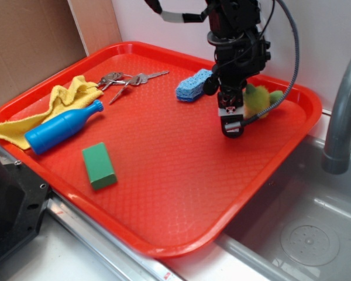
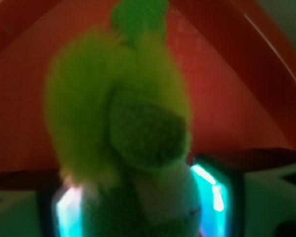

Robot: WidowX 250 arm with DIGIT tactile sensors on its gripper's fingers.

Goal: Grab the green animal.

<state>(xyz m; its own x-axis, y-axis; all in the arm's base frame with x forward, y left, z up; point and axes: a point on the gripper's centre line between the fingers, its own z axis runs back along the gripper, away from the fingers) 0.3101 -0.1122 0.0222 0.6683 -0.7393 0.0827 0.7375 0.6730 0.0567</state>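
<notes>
Green fuzz fills most of the wrist view: the animal sits right between the two lit fingers at the bottom of that frame, its body spilling over the gap, with a darker green limb near the top centre. From this close and blurred, the hand is still mostly open around the toy, but closing; the plush sits between the fingers, though firm contact on both sides cannot be confirmed.

In the exterior view, the hand hangs low at the right of the red tray, in the upper right of the frame. The animal shows just behind and to the right of it, its yellow-green body and one green limb sticking out past the black arm. It seems to rest on the tray floor near the far right rim; whether it is lifted at all cannot be told from here.

Elsewhere on the tray, well apart from the hand: a blue sponge just to its left, keys toward the upper left, a blue bottle lying on a yellow cloth at the left, and a green block at lower left.

Judging by this, the approach is done and the hand is closing. What remains is to finish closing, confirm the grip and raise the toy clear.
</notes>
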